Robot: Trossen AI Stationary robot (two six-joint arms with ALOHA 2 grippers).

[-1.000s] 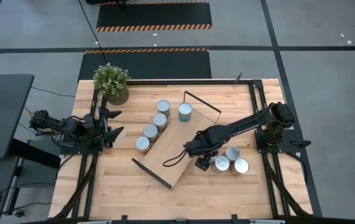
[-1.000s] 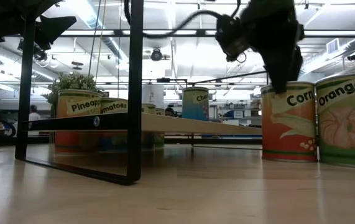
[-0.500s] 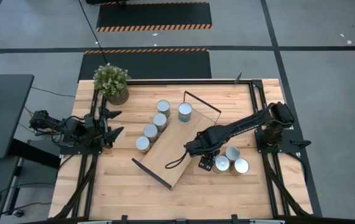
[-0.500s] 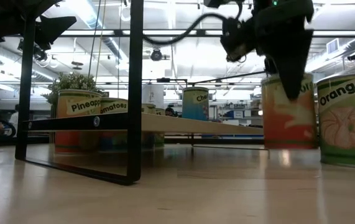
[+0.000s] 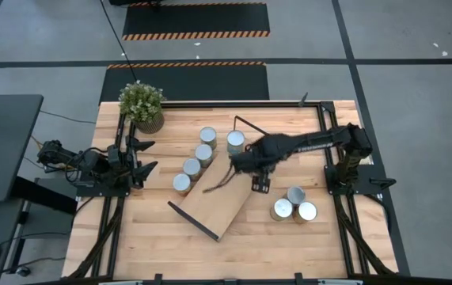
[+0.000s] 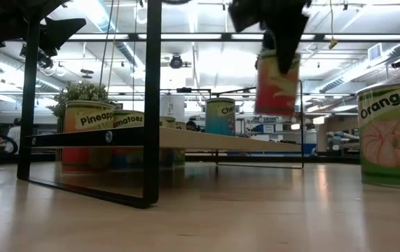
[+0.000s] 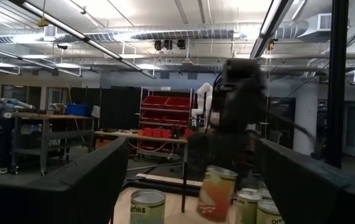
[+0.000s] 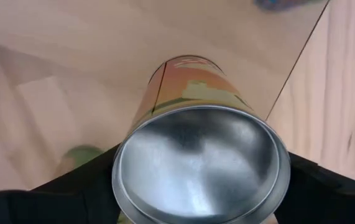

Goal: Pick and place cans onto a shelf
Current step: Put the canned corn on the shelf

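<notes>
Hanging above the shelf (image 5: 224,196), the right gripper (image 5: 251,161) was clamped on one can (image 6: 277,85), orange-sided w/ a shiny lid; in the low view that can floated clear of the table, blurred, its label unreadable. From the high view the held can itself was hidden under the dark arm, approx over the shelf's far end, beside the lone can (image 5: 235,142) standing there. The right wrist view was mostly filled by the silver top (image 8: 201,163), fingers cut off at the edges, light board beneath. Four cans (image 5: 195,160) stood in a diagonal row along the shelf's left long side; three more (image 5: 294,205) clustered on the tabletop (image 5: 289,245) near the right arm's base, only one of them, marked "Oranges" (image 6: 392,133), seen in the low view, cut by the frame edge. Left gripper (image 5: 140,155) waited at the table's left edge, fingers apart, holding nothing. Plant (image 5: 142,103) sat at the far left corner.
</notes>
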